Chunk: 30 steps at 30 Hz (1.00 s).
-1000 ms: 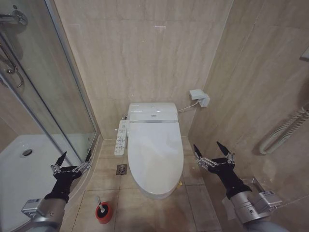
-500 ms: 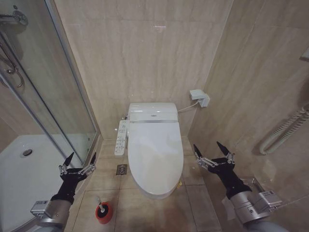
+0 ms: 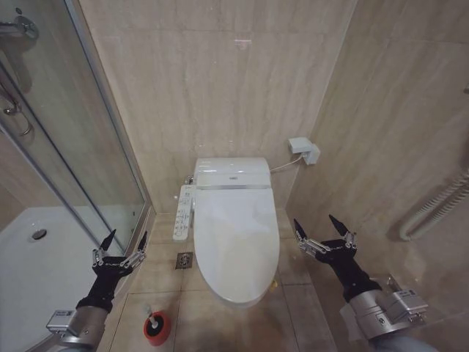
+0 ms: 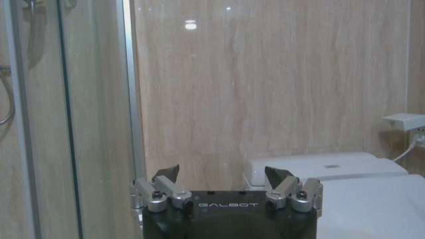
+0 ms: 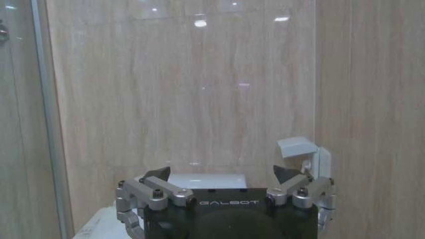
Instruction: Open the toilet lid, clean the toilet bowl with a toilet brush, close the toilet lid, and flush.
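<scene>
We see the toilet lid (image 3: 236,238), white and glossy, lying shut and flat over the toilet bowl (image 3: 233,296), which stands on the floor against the back wall. The toilet brush (image 3: 151,317) stands upright in its red holder cup (image 3: 157,329) on the floor, to the bowl's left.

"GALBOT" in pale letters on black body of left gripper (image 4: 222,175); same word on right gripper (image 5: 222,174).
</scene>
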Available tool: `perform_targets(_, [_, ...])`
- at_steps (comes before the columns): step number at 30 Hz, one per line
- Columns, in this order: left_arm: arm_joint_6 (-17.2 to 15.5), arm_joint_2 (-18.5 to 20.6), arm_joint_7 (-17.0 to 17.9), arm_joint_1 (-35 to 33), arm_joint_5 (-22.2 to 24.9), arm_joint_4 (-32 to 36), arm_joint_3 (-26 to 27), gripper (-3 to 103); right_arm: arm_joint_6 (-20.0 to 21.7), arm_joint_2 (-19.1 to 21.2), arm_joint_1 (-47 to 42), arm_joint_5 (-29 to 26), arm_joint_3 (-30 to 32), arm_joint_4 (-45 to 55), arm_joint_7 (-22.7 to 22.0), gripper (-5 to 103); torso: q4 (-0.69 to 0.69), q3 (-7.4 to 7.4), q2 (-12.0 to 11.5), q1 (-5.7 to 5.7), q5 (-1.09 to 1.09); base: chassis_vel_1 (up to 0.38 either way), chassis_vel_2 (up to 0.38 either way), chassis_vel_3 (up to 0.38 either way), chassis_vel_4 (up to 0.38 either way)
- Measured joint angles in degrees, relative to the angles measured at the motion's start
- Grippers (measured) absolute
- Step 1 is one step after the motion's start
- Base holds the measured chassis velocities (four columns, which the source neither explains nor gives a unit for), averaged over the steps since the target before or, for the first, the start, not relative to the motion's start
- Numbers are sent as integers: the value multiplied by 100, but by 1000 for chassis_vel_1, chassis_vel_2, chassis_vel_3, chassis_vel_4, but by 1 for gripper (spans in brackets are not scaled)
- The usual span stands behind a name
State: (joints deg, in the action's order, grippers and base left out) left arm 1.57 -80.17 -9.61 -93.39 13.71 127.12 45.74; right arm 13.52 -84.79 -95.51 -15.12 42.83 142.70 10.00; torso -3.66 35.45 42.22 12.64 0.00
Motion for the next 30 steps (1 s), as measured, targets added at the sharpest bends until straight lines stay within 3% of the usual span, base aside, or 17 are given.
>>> perform_targets(20, [189,-52,-135,-34,-53,-153,-26,86,0,0,0,0,0,0,0,100,1,0,0,1,0,-70,71,77,-76])
perform_targets(21, [203,-52,-143,-34,-53,-156,-26,79,0,0,0,0,0,-1,0,100,1,0,0,0,0,-96,104,121,-107])
perform_targets(28, [220,-72,-177,-31,-51,-159,-34,79,0,0,0,0,0,0,0,100,-1,0,-1,1,0,-107,98,110,-114])
perform_targets(30, [240,-75,-222,-39,-51,-163,-34,84,0,0,0,0,0,0,0,100,1,0,-1,1,0,-86,119,109,-104])
